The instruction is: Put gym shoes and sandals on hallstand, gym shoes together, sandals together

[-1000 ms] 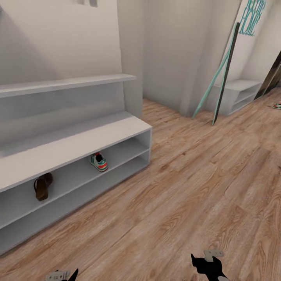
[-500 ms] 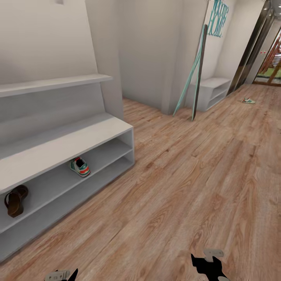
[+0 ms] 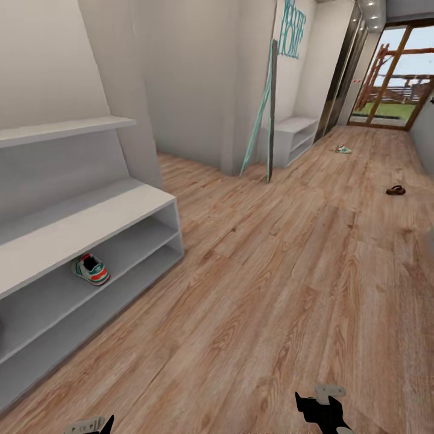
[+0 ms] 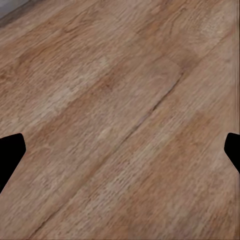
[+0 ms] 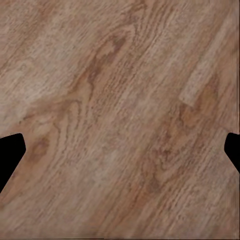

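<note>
The light-grey hallstand (image 3: 90, 223) fills the left of the head view. One gym shoe (image 3: 91, 269) lies in its upper open shelf row. The other gym shoe (image 3: 343, 149) lies far down the corridor floor (image 3: 271, 289), near the small white shelf. A dark-brown sandal (image 3: 395, 190) lies on the floor at the far right. My left gripper (image 3: 90, 425) and right gripper (image 3: 322, 408) hang low at the bottom edge. In the wrist views the left gripper (image 4: 120, 155) and right gripper (image 5: 120, 155) are open over bare planks, nothing between the fingers.
A dark board with a teal strip (image 3: 269, 120) leans against the wall corner beside a small white shelf unit (image 3: 293, 134). A glass door (image 3: 392, 84) closes the corridor's far end. Teal lettering (image 3: 291, 30) hangs on the wall. Wide floor stretches ahead.
The whole head view has swung to the right, so the hallstand slid left. The shelved sandal left the picture; the floor sandal came into view. Grippers look unchanged.
</note>
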### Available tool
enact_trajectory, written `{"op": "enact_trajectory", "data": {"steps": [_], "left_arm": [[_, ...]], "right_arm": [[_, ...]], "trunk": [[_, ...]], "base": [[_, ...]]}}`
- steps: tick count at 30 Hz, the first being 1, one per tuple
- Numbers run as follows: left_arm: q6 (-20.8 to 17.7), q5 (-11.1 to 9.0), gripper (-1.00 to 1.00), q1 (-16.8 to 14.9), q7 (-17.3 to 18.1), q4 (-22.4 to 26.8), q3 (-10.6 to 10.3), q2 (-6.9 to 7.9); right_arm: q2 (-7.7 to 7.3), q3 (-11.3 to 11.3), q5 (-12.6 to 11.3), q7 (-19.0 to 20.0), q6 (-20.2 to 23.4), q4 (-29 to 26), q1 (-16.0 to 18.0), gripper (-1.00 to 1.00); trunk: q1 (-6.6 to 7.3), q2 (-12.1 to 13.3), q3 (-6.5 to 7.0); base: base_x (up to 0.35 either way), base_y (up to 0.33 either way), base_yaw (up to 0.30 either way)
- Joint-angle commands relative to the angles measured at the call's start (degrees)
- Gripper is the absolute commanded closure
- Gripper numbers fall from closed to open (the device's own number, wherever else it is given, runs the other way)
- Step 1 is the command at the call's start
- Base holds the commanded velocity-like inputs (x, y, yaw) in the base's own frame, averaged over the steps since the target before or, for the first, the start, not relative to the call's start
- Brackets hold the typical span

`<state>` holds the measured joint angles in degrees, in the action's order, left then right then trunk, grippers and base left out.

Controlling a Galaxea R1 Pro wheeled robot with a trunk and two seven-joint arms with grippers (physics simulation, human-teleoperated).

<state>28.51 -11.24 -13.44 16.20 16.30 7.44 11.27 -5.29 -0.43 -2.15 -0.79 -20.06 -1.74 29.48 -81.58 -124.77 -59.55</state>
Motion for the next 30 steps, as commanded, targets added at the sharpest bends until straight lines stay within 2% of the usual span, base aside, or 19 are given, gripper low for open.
{"op": "enact_trajectory", "data": {"steps": [1, 17, 30], "left_arm": [[0.01, -0.55, -1.00, -0.01, 0.51, -0.04, 0.14, 0.00], [0.05, -0.61, -1.00, -0.02, 0.41, -0.04, 0.03, -0.02], [0.05, -0.63, -1.00, -0.01, 0.41, -0.04, 0.03, -0.02]], "right_arm": [[0.01, -0.01, -0.22, -0.01, -0.19, 0.07, 0.05, -1.00], [0.01, -0.01, -0.22, -0.01, -0.17, 0.07, 0.05, -1.00], [0.01, -0.01, -0.21, -0.01, -0.16, 0.07, 0.05, -1.00]], "trunk": [[0.01, -0.02, -0.04], [0.01, -0.02, -0.04], [0.01, -0.02, 0.04]], "base": [[0.000, 0.000, -0.300], [0.013, 0.000, -0.300], [0.272, 0.000, -0.300]]}}
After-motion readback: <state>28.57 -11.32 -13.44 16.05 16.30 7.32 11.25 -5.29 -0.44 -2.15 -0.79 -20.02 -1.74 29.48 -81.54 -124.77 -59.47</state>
